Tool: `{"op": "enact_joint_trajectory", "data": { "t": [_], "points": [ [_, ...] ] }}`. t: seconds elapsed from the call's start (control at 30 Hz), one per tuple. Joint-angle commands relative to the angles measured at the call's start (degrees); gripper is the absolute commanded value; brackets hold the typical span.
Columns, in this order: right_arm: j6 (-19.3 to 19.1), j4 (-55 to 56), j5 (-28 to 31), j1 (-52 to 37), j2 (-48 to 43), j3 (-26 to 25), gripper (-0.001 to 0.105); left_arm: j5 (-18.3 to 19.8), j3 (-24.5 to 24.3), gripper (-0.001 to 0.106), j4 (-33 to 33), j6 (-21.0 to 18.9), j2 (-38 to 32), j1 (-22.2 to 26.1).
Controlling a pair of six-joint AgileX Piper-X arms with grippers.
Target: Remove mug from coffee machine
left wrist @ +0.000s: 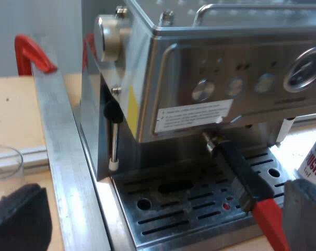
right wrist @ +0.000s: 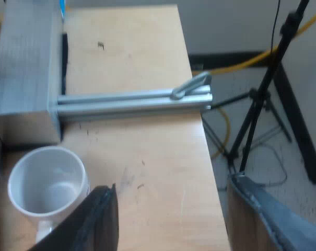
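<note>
Plainly, the white mug (right wrist: pixel 47 180) stands upright and empty; right end effector (right wrist: pixel 171 209) spread wide; left end effector (left wrist: pixel 163 219) likewise.

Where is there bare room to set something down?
Bare tabletop between the mug, the aluminium rail and its edge. The drip tray is free below the steam wand, crowded where the holder's handle juts over it.

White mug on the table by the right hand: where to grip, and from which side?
Pinch the mug by its wall at the rim, from above, one finger inside and one outside. It stands upright on the table, mouth open and seemingly empty, and the open right hand is close beside it. I can't make out its handle clearly, so skip that.
</note>
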Motion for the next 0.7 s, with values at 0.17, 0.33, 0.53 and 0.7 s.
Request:
{"op": "enact_joint_trajectory", "data": {
  "t": [0.17, 0.33, 0.53, 0.7],
  "points": [
    [-1.0, 1.5, -0.6, -0.1, -10.0, -0.2, 0.050, -0.2, -0.7, 0.090, 2.6, 2.6, -7.6, -0.1],
    [-0.8, 2.3, -0.6, -0.1, -16.7, -0.2, 0.050, -0.2, -0.7, 0.090, 5.3, 3.6, -12.6, -0.1],
    [-0.8, 4.5, -0.6, -0.1, -23.8, -0.2, 0.050, -0.2, -0.7, 0.090, 8.7, 3.6, -19.0, -0.1],
    [-0.8, 7.6, -0.6, -0.1, -28.6, -0.2, 0.050, -0.2, -0.7, 0.090, 13.8, 3.6, -24.7, -0.1]
  ]
}}
